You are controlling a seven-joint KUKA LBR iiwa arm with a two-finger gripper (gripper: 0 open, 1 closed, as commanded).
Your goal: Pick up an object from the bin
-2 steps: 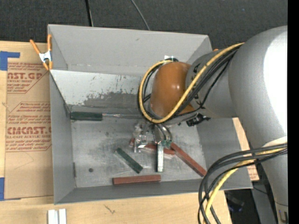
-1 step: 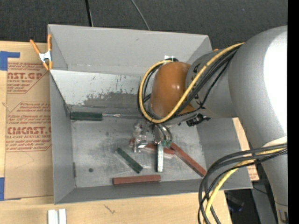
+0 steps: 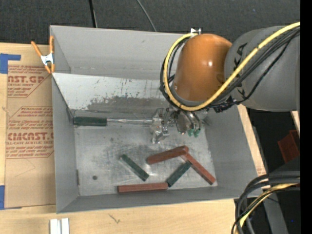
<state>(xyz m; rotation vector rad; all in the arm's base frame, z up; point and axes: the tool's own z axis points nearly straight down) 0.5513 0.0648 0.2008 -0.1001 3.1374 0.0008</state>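
**Container.** Open grey sheet-metal bin [image 3: 63, 140] with a scuffed floor, sitting on a pale wooden desk [image 3: 146, 218]. It is holding six loose pieces, each placed below from the pincer [image 3: 163, 126].

**Pincer.** It is hanging under the robot's orange domed wrist cover [image 3: 202, 65], above the back half of the floor. Whether it is released or clenched cannot be told. All six pieces are lying on the floor.

**Contents.**
- Long red-brown flat bar [image 3: 167, 156]: lying tilted just below the pincer in the view. It is the nearest piece and so the likeliest pick.
- Second red-brown flat bar [image 3: 201, 170]: lying below and to the right, with its upper end meeting the first bar's right end.
- Short dark green bar [image 3: 179, 173]: lying below, tucked between those two.
- Another dark green bar [image 3: 134, 166]: lying below and to the left, apart from the rest.
- Third red-brown flat bar [image 3: 142, 188]: lying farthest below, along the front wall.
- Dark green block [image 3: 90, 122]: lying well to the left, with a thin silvery rod [image 3: 129, 121] running toward the pincer. Whether the two are joined cannot be told.

**Risks, as judged.**
- The bars are lying flat and thin, so a shallow descent is likely to close on nothing, and a deep one is likely to scrape the floor.
- The nearest bar is touching its neighbour, so lifting it could drag or flip the second bar.
- A grip taken off-centre could let the long bar swing and drop.
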